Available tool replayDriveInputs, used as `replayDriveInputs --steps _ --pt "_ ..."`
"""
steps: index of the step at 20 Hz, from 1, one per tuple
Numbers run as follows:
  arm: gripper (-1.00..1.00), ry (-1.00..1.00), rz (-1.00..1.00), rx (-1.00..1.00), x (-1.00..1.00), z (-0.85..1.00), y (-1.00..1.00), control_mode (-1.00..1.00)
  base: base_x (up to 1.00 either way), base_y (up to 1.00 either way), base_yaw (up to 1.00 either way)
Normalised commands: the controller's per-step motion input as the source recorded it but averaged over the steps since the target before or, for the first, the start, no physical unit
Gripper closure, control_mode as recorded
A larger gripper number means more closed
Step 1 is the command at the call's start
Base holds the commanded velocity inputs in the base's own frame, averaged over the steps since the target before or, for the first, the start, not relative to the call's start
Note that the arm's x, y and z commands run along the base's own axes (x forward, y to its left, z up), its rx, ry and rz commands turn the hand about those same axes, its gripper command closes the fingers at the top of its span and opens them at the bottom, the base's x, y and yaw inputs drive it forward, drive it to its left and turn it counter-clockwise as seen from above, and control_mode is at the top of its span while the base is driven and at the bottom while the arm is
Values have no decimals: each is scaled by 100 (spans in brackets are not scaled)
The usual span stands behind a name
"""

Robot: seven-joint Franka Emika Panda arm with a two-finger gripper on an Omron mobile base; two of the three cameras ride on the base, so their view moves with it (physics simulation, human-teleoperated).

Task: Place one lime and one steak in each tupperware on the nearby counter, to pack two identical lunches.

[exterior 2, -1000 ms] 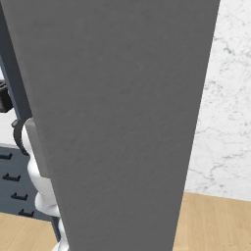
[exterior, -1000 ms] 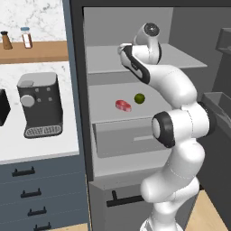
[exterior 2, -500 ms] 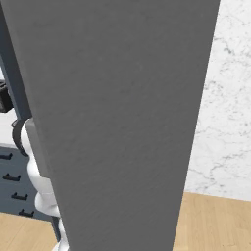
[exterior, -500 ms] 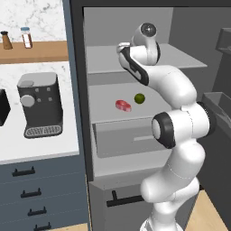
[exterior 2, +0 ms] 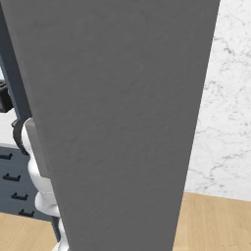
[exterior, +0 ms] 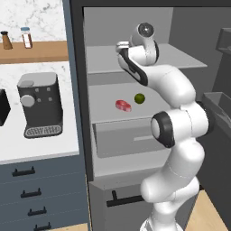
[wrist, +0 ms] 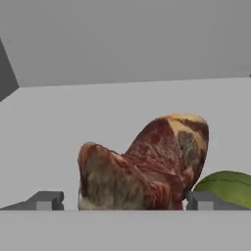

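My gripper (wrist: 122,201) is open, its jaws wide apart. Between them lies a dark brown-red marbled steak (wrist: 147,166) on a grey fridge shelf, with a lime (wrist: 225,184) just right of it, by the right fingertip (wrist: 201,200). In the left base view my hand (exterior: 122,47) reaches over the upper fridge shelf (exterior: 180,56). On the shelf below, the same steak (exterior: 122,105) and lime (exterior: 140,98) lie side by side. The white counter (exterior: 40,144) runs to the left of the fridge. The tupperware is out of view.
A dark coffee machine (exterior: 39,104) stands on the counter, with two shakers on the wooden shelf (exterior: 31,50) above. A grey fridge drawer (exterior: 128,140) juts out under the lower shelf. The open fridge door (exterior 2: 122,122) stands close on the right.
The jaws have spread a little wider and the wrist has shifted slightly. The steak and lime on the middle shelf have not moved.
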Motion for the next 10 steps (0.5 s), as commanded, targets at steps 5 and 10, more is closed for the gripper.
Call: replayDriveInputs --steps 5,10 --pt "-100 3 0 0 36 0 0 -100 0 0 0" --pt "-100 7 0 -2 27 -10 0 -100 0 0 0"
